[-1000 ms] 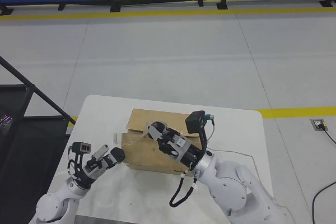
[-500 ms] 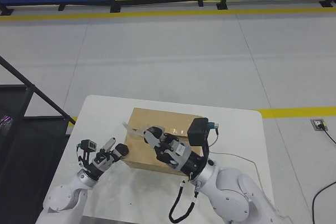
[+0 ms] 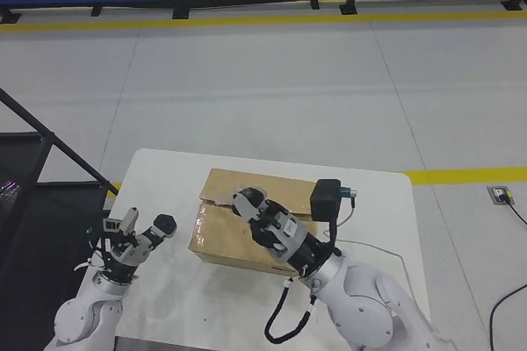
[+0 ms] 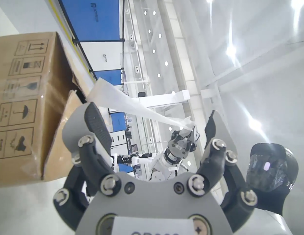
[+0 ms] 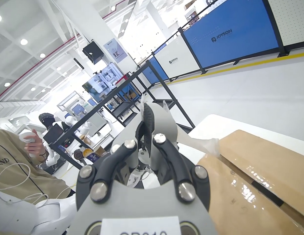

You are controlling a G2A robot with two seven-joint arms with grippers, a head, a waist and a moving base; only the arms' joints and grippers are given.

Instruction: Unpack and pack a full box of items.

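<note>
A brown cardboard box [image 3: 237, 241] stands in the middle of the white table [image 3: 167, 180]. My right gripper [image 3: 244, 198] hovers over the box's top, shut on a strip of clear tape [image 5: 198, 143] that runs from its fingertips [image 5: 147, 116] down to the box's top edge [image 5: 252, 170]. In the left wrist view the same tape strip [image 4: 132, 106] stretches from the box's torn corner [image 4: 68, 91] to the distant right gripper [image 4: 185, 133]. My left gripper [image 3: 145, 230] is open and holds nothing, a short way left of the box, seen close as the left gripper [image 4: 154, 125].
A black metal rack [image 3: 18, 202] stands just off the table's left edge. A thin white cable [image 3: 369, 241] lies on the table right of the box. Bare tabletop lies in front of the box and to its left.
My left gripper has drawn back to the left, away from the box's side. My right gripper has stayed shut on the tape strip and shifted a little over the box top.
</note>
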